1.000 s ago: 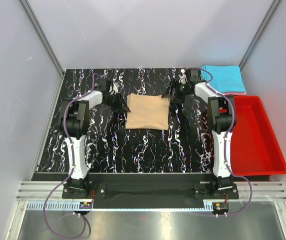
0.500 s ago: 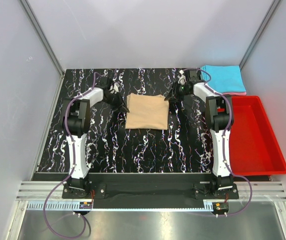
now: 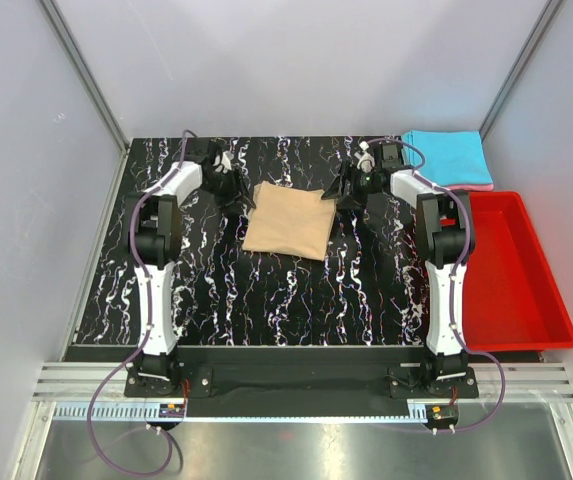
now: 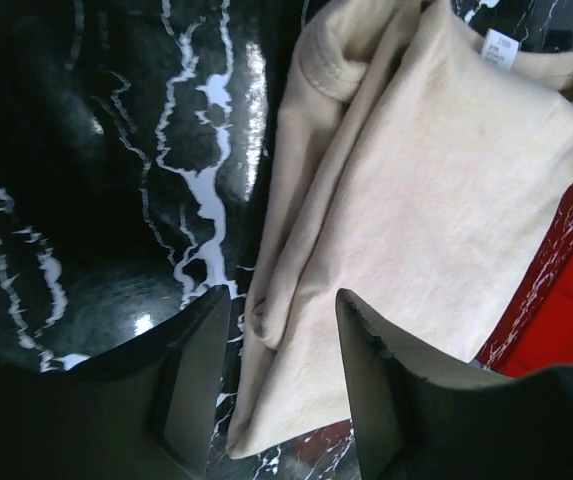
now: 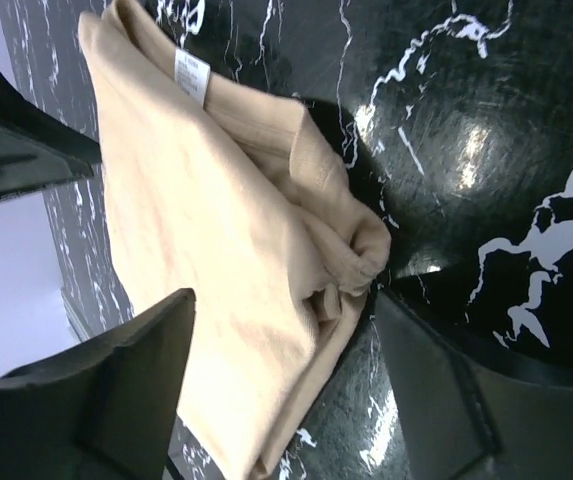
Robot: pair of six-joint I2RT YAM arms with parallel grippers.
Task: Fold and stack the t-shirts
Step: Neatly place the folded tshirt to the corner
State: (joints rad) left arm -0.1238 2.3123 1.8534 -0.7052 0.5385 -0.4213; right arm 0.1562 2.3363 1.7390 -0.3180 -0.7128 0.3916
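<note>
The tan t-shirt [image 3: 288, 221] lies folded into a rough square on the black marbled desk [image 3: 216, 290], midway between the left and right edges and closer to the far edge than the near one. It sits slightly skewed to the desk's edges. Its white neck label [image 4: 499, 47] shows partway along the far edge of the cloth.

The left gripper [image 3: 234, 192] is low at the shirt's left edge. Its jaws stand partly apart, with the layered folded edge of the cloth lying between them, not pinched. The right gripper [image 3: 347, 190] is at the far right corner. Its jaws stand wide, and the bunched, rolled corner of the shirt sits in the gap, loose on the desk.

At the far right corner of the desk the cyan t-shirt [image 3: 444, 155] lies folded on top of the pink t-shirt [image 3: 478, 186], of which only a thin edge shows. A red bin [image 3: 518, 270] sits along the right edge.
</note>
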